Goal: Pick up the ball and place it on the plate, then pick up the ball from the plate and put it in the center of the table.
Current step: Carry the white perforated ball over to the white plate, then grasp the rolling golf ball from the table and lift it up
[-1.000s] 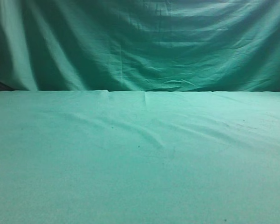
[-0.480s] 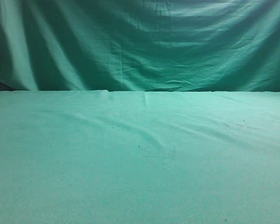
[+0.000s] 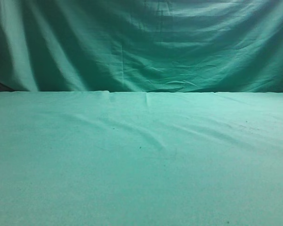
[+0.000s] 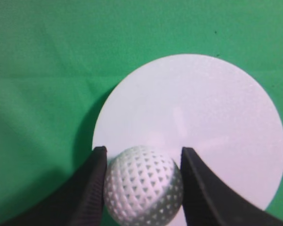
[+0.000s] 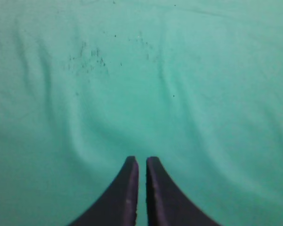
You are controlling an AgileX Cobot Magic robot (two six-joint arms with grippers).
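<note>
Two black fingers of the left gripper (image 4: 142, 162) hold the golf ball (image 4: 143, 184) between them, one pad against each side of it, so the pincer is closed on the ball at roughly the ball's own width. The ball is white and round, its skin covered in small, closely packed dimples that read as a grid of tiny triangular shadows; being a sphere, it has no long axis and no facing to report. The fingers (image 4: 87, 188) are matte, smooth and dark, curving inward toward their tips.

Beyond the fingertips and beneath the ball lies the plate (image 4: 216, 122), a flat white disc with a faintly pebbled surface and a clean circular edge; the ball sits over its near rim. Whether the ball rests on the plate or is held just above it cannot be told. The plate lies on the table (image 4: 47, 70), covered in green cloth, and casts a soft shadow on the side left of the pincer.

The right gripper (image 5: 141, 162) has its two dark, tapered fingers nearly together, only a thin slit between them, with nothing in it. Ahead of it the table's cloth is lightly wrinkled and flecked with small dark specks.

In the exterior view, only the wrinkled tabletop and the draped green curtain backdrop (image 3: 141, 42) show.
</note>
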